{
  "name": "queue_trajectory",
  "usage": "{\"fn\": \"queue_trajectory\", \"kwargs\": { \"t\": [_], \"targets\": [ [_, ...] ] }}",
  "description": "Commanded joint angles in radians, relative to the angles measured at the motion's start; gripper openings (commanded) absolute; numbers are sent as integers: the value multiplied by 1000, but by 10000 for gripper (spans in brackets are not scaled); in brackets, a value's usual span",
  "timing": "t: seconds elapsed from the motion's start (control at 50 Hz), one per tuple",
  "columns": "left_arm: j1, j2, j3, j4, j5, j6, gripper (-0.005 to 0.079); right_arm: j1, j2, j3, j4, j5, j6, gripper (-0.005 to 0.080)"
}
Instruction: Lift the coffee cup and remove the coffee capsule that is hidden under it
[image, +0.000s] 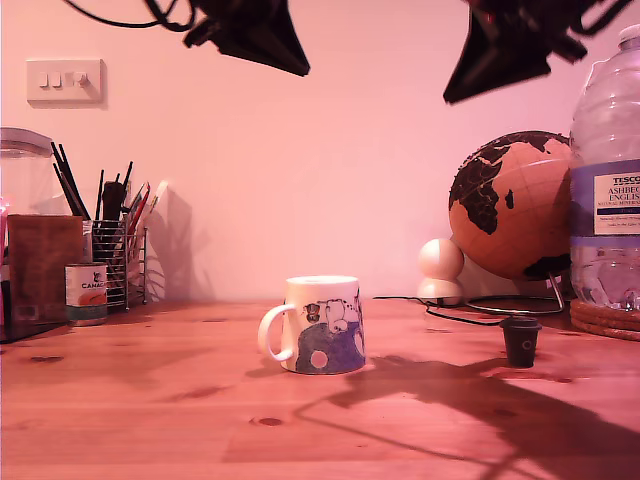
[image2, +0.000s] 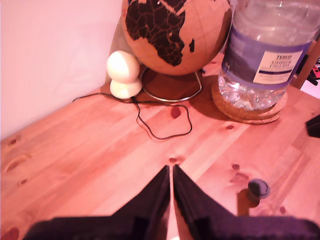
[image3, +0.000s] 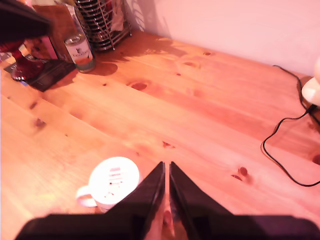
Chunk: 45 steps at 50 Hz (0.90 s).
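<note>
The coffee cup (image: 322, 326), white with a sheep print and a blue lower band, stands mid-table with its handle toward the exterior view's left. In the second wrist view the coffee cup (image3: 114, 183) shows a white top face with faint marks. The coffee capsule (image: 520, 342), small and dark, stands in the open on the table to the exterior view's right of the cup, apart from it. It also shows in the first wrist view as the coffee capsule (image2: 258, 188). My first gripper (image2: 171, 170) is shut and empty, high above the capsule (image: 455, 92). My second gripper (image3: 166, 165) is shut and empty, high above the cup (image: 298, 65).
A globe (image: 515, 205), a white ornament (image: 440, 270) and a big water bottle (image: 605, 180) on a cork mat stand at the exterior view's back right, with a black cable (image2: 160, 127) on the wood. A tin can (image: 86, 293) and wire pen holder (image: 120, 262) stand at its back left.
</note>
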Motion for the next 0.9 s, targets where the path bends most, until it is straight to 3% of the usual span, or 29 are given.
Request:
{"fn": "queue_trajectory", "kwargs": {
  "t": [0.0, 0.28, 0.46, 0.6, 0.88],
  "targets": [
    [3, -74, -85, 56, -10, -21, -20, 4, -75, -51, 32, 3, 7, -13],
    [15, -319, -400, 256, -43, -57, -20, 74, -253, -187, 146, 4, 21, -13],
    [5, -468, -519, 277, -80, -76, -19, 135, -354, -224, 154, 30, 29, -13],
    [-6, -568, -583, 269, -109, -86, -19, 175, -423, -226, 145, 41, 40, -13],
    [-21, -631, -586, 247, -101, -91, -19, 236, -460, -226, 126, 41, 39, -13]
  ]
}}
